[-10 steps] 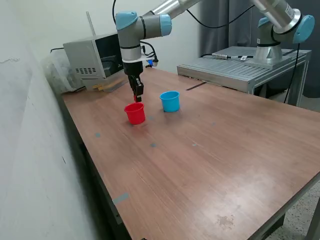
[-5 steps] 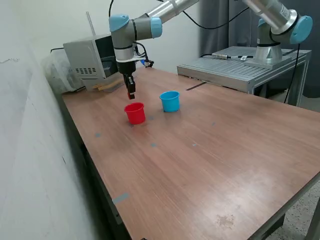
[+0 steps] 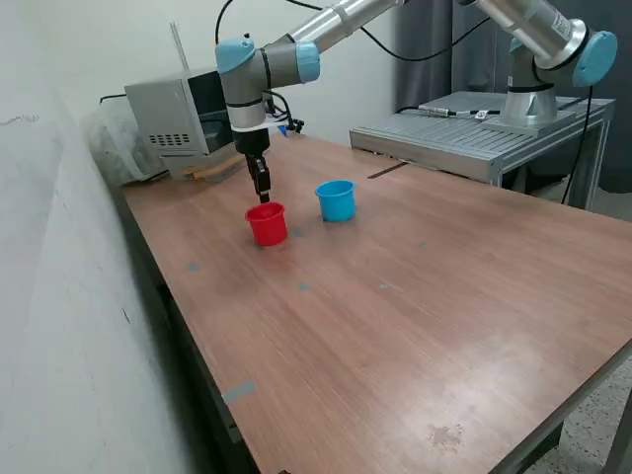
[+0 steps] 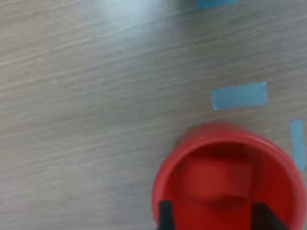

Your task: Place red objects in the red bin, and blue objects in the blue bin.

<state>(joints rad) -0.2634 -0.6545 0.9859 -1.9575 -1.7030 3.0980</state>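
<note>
The gripper (image 3: 263,194) hangs over the red cup (image 3: 267,223), fingers (image 4: 165,214) parted and empty. Blurred red cubes (image 4: 218,179) lie inside; the light blue cup (image 3: 336,199) stands near on the worktop (image 3: 415,296).

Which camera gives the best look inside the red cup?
The wrist view: it looks straight down into the red cup, showing the rim and blurry red shapes inside. The exterior view shows only its outer wall from the side, beneath the gripper.
</note>
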